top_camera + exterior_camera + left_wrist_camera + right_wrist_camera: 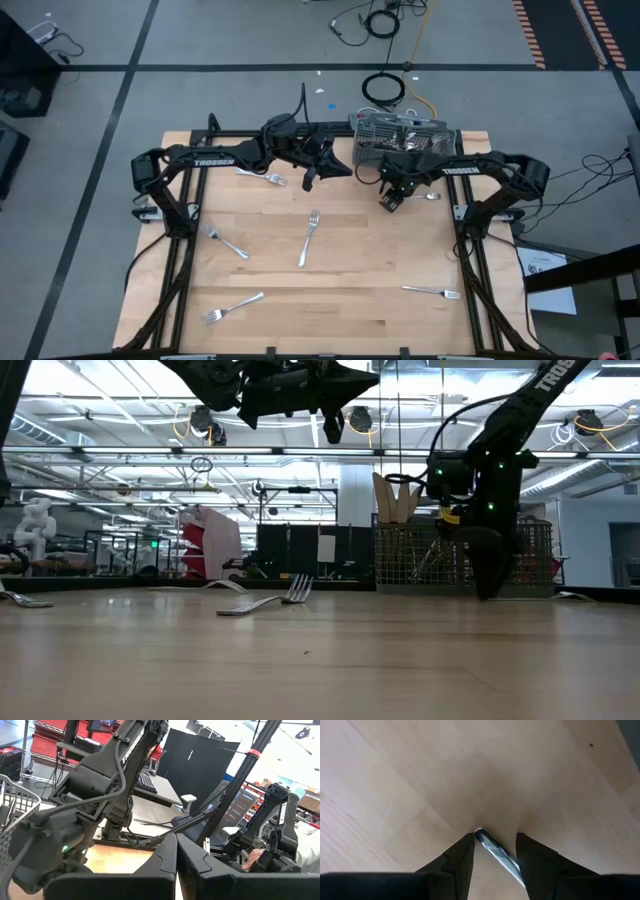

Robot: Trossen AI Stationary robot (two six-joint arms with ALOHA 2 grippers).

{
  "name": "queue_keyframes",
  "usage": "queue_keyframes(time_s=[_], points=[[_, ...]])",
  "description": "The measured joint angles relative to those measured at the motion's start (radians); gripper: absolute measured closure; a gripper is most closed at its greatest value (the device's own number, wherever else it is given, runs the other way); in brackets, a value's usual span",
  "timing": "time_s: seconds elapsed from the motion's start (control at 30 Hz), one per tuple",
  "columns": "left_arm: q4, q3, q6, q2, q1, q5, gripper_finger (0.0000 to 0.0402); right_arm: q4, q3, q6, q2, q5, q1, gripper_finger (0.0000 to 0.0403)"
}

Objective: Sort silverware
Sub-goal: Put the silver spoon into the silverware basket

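Left arm: extended across the far side of the bench toward the middle, held high above the surface. Left pincer point(312, 180): fingers point(165, 860) pressed together, empty. Right arm: elbow bent at the right side, reaching inward, wrist turned straight down. Right pincer point(388, 203): lowered close to the bench, fingers point(457, 857) apart, a slim metal piece point(497, 854) between them.

Tabletop: pale wooden plank tabletop point(330, 290), edged by a dark metal frame.
Caddy: grey wire-mesh cutlery caddy point(385, 138) at the tabletop's far edge, right of centre.
Floor: grey floor; coiled black cable point(381, 89) beyond the caddy.
Paper: white sheet point(548, 270) right of the tabletop.
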Motion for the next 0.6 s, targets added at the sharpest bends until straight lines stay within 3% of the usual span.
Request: queue_keyframes(time_s=[0.27,0.43,0.6], points=[[-0.001,0.0,0.0,0.0,0.0,-0.001,0.0396,0.057,-0.044,0.248,-0.004,-0.029,0.092,0.0264],[0.0,0.0,0.0,0.0,0.0,-0.002,0.0396,0.214,-0.05,0.486,-0.017,-0.176,0.211,0.0264],[0.0,0.0,0.002,0.0,0.0,-0.009,0.0396,0.402,-0.02,0.522,-0.051,-0.303,0.305,0.0264]])
